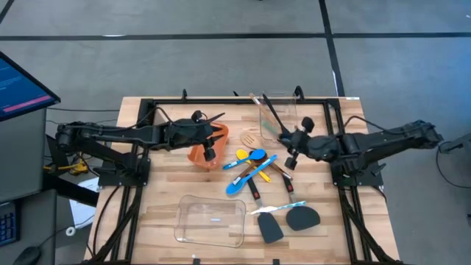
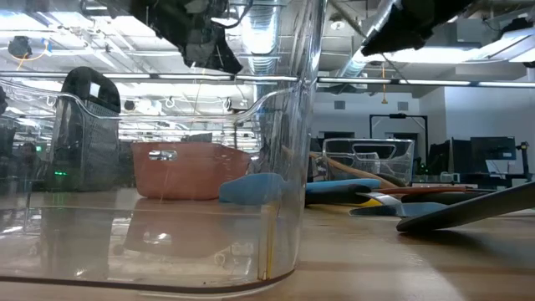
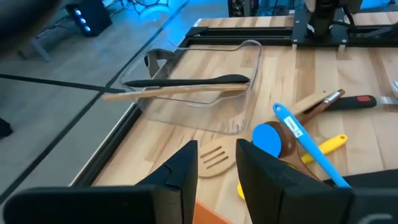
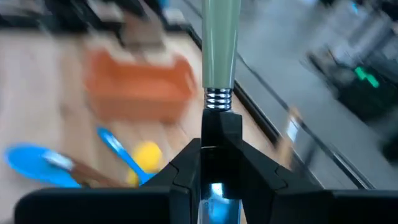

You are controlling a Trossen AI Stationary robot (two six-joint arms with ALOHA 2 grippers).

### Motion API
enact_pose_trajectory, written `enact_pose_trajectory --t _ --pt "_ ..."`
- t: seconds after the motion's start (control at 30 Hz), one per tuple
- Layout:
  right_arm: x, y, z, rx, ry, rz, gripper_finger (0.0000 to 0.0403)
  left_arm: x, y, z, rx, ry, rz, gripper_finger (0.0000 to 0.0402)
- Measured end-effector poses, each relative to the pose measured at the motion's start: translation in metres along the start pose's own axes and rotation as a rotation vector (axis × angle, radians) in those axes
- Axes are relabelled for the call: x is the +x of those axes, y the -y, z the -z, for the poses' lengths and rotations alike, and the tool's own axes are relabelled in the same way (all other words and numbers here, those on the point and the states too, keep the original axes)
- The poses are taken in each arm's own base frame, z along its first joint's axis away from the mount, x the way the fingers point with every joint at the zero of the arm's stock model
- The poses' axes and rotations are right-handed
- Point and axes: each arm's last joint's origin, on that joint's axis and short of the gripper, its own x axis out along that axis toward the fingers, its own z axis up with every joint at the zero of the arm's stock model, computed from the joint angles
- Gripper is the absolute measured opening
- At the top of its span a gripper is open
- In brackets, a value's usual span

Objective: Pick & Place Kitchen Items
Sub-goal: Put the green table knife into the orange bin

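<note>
Right pincer (image 1: 291, 153), right of frame centre, is clamped on a green-handled tool (image 4: 219, 43) above the utensils (image 1: 254, 168). Left pincer (image 1: 208, 151), slightly apart and empty, hangs over the orange bin (image 1: 200, 156).

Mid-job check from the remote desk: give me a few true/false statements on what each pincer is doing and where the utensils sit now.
1. The right pincer is shut on a green-handled tool. True.
2. The left pincer holds a wooden spoon. False: nothing is between its fingers.
3. Two long utensils rest in the far clear container. True.
4. The near clear container holds the black spatulas. False: both black spatulas lie on the table beside it.
5. The left pincer is over the orange bin. True.
</note>
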Motion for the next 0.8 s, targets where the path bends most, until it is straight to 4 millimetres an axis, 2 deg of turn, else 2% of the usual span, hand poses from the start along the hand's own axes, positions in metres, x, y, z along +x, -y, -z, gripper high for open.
enact_pose_trajectory --t 0.17,0.47,0.8 --pt "0.008 -0.002 0.011 0.045 0.165 -0.038 0.0069 0.000 0.000 -0.004 -0.012 0.037 -0.001 0.0095" --pt "0.044 -0.010 0.024 0.081 0.233 0.025 0.0069 -0.003 -0.002 -0.026 -0.092 0.261 -0.008 0.0095" --pt "0.080 -0.021 0.027 0.007 0.316 0.091 0.0069 -0.004 -0.002 -0.035 -0.152 0.369 0.023 0.0095"
